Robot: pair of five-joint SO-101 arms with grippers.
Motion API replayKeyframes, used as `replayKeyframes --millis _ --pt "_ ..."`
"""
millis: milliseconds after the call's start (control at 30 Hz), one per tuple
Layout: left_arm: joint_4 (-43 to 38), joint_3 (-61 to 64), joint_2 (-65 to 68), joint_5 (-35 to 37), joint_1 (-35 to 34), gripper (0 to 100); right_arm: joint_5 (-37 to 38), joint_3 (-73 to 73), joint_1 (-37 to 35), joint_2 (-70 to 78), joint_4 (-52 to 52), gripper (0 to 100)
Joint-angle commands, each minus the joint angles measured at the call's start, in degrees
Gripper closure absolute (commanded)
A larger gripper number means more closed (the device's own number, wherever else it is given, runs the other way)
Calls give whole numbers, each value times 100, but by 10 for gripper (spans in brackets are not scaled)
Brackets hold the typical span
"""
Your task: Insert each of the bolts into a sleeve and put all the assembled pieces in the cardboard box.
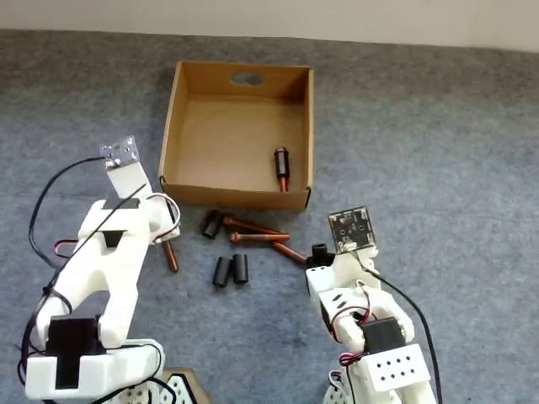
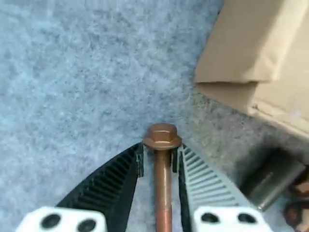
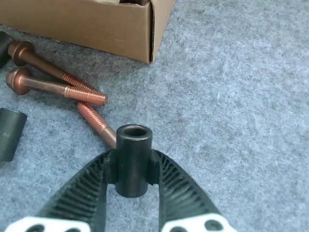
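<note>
- Grey felt table surface (image 1: pixel 438 126). An open brown cardboard box (image 1: pixel 173 126) sits toward its far edge, with one sleeved copper bolt (image 1: pixel 281 168) inside by the right wall.
- Left gripper (image 2: pixel 161 157): fingers are closing on a copper hex-head bolt (image 2: pixel 162 137); its shank is cut off at the frame.
- Right gripper (image 3: pixel 133 166): fingers pinch a black cylindrical sleeve (image 3: pixel 133 145), which hides one end of a loose bolt (image 3: pixel 94 118).
- Three loose black sleeves (image 1: pixel 231 270) lie near the box's front wall.

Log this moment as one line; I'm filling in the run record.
left pincer: closing on bolt | right pincer: shut on sleeve | cardboard box: one assembled piece inside | table: three loose bolts, three loose sleeves
</note>
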Motion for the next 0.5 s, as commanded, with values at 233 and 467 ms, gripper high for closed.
replayKeyframes --millis 233,467 --pt "782 -1130 1007 -44 84 937 -53 -31 -66 -66 -84 993" --pt "1213 -1490 1209 -62 92 993 -53 -31 -66 -66 -84 993"
